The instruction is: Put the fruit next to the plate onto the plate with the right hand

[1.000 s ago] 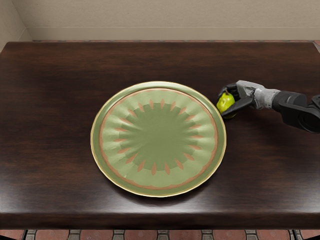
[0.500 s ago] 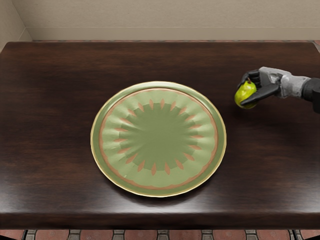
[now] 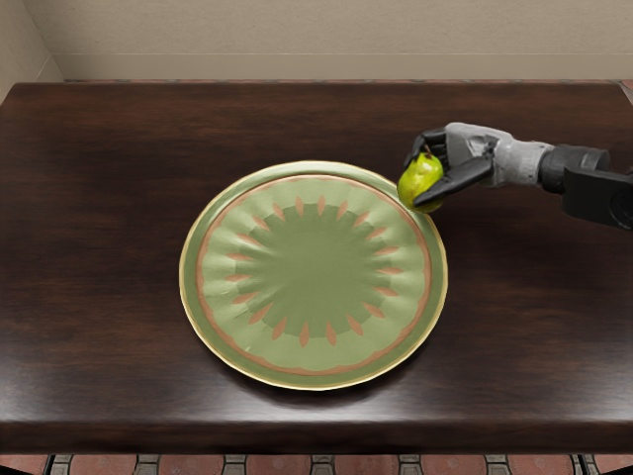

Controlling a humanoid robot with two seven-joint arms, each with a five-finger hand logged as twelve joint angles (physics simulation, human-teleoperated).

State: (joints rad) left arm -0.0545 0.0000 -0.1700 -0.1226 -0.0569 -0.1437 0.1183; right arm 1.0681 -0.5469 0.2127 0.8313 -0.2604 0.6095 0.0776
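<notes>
The right hand (image 3: pixel 461 158) reaches in from the table's (image 3: pixel 109 148) right edge, its fingers curled around a small yellow-green fruit (image 3: pixel 419 178). The fruit sits at the far right rim of the green patterned plate (image 3: pixel 313 277), which lies at the table's middle. Whether fruit and rim touch cannot be told.

We see a dark wood surface (image 3: pixel 99 148), glossy, w/ faint grain running left-right and a rounded front edge. Behind it is a beige wall (image 3: pixel 326 40), w/ a corner at far left. Below the front edge: strip of reddish tiled floor (image 3: pixel 297 465), grout lines visible.
</notes>
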